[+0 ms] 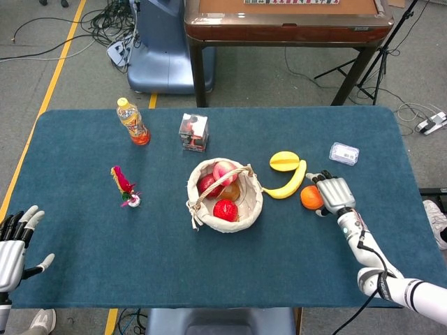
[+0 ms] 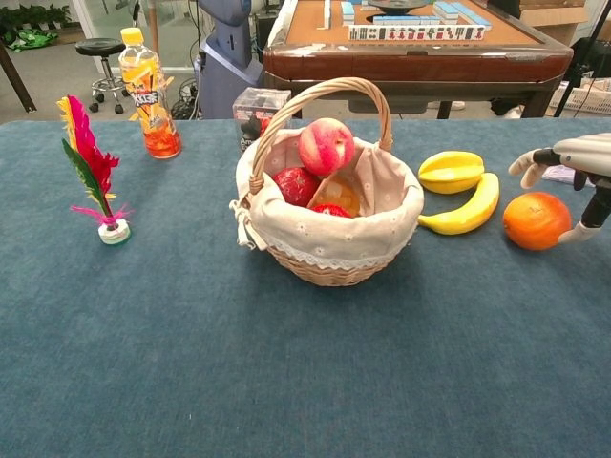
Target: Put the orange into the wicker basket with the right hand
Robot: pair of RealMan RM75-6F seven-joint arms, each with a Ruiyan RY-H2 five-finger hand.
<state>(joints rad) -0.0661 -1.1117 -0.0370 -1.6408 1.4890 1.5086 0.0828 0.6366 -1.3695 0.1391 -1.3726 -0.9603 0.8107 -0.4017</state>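
Note:
The orange (image 1: 310,197) (image 2: 536,220) lies on the blue table to the right of the wicker basket (image 1: 246,210) (image 2: 329,250), which holds several fruits. My right hand (image 1: 333,193) (image 2: 575,167) sits right beside the orange on its right side, fingers spread over it and thumb near its lower edge; the fingers have not closed on it. My left hand (image 1: 14,244) rests open at the table's near left corner, far from everything.
A banana (image 1: 288,183) and a yellow fruit (image 1: 284,160) lie between the basket and the orange. A small clear box (image 1: 344,153) is behind the right hand. A drink bottle (image 1: 133,122), a carton (image 1: 193,132) and a feather shuttlecock (image 1: 124,185) stand to the left.

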